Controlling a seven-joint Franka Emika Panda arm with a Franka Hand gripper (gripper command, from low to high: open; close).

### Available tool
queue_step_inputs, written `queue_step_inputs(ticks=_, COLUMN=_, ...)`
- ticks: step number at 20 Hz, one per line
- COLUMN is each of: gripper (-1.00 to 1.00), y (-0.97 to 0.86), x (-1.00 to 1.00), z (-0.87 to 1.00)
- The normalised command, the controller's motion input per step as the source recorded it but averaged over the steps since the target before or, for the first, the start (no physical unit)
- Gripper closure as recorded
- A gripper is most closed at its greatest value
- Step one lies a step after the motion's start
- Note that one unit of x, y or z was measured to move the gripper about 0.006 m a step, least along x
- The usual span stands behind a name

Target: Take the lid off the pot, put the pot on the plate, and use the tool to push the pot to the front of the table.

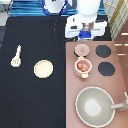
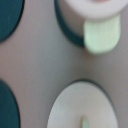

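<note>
My pincer (image 1: 86,33) hovers above the lid (image 1: 81,50), empty, whether open or closed unclear, lid off beside the open pot (image 1: 82,66) on the stove; risk: descending off-centre, knocking the pot.

No text, label, brand, number or sign can be read on anything shown. The gripper (image 1: 86,34) is seen above the stove counter (image 1: 95,75), just beyond the lid (image 1: 81,50) toward the exterior view's top; no marking is carried on it. No lettering is borne by the lid, the pot (image 1: 82,67), the plate (image 1: 43,69), the tool (image 1: 16,56) or the table (image 1: 30,100).
</note>
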Motion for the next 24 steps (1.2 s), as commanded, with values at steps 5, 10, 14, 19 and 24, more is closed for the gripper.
queue_step_inputs(ticks=5, gripper=-1.0, y=-0.19, x=0.91, z=0.6)
queue_step_inputs(ticks=10, gripper=-1.0, y=-0.18, x=0.99, z=0.27)
queue_step_inputs(ticks=14, gripper=-1.0, y=-0.27, x=1.0, z=-0.18)
queue_step_inputs(ticks=19, gripper=-1.0, y=-0.15, x=0.85, z=-0.42)
queue_step_inputs(ticks=24, gripper=-1.0, y=-0.02, x=0.42, z=-0.32)
